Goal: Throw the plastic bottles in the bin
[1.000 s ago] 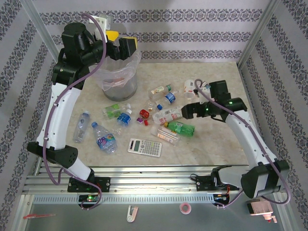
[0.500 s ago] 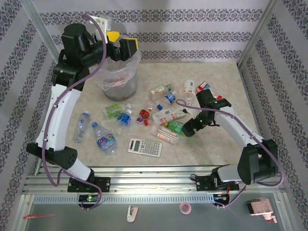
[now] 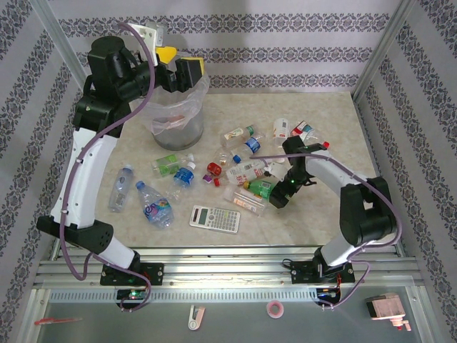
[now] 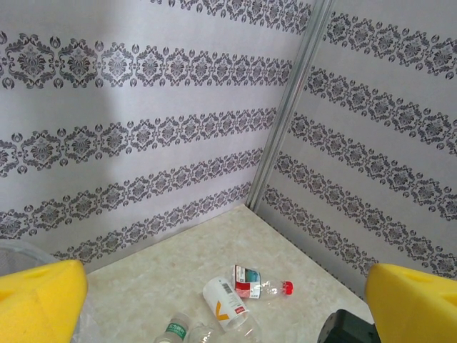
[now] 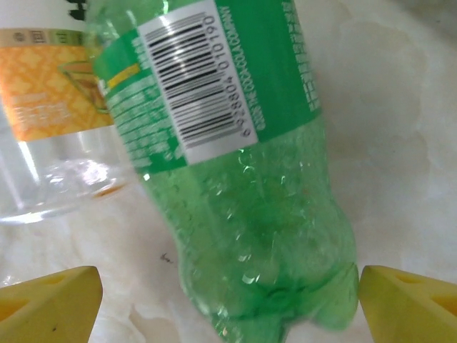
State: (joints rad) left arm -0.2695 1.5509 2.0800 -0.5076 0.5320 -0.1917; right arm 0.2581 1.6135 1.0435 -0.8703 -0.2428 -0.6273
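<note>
Striped damask wallpaper walls in a marbled beige counter, with an aluminium post at the far right corner. Near the far left corner stands the bin, grey and see-through, lined with a clear bag. The left end effector hangs over its rim, yellow pads spread wide with nothing between them.

The plastic bottles lie scattered across the middle of the counter, all outside the bin. Two blue-capped ones are toward the left edge, and a knot of red, blue and green labels sits in the centre. From the left wrist I can make out a red-capped bottle with a red label beside a white bottle. The white one is marked with an orange chevron and a barcode too small to read.

Right of centre, the right end effector is down at the green bottle, which lies on the counter. Its yellow fingertips stand wide on either side of the bottle's base, one clearly apart from it, so nothing is gripped. The green label carries a white barcode panel with digits starting 6928804. Small print alongside seems to name the Coca-Cola company. Just beside it lies a clear bottle with an orange label, its lettering blurred. A grey calculator lies toward the near edge.
</note>
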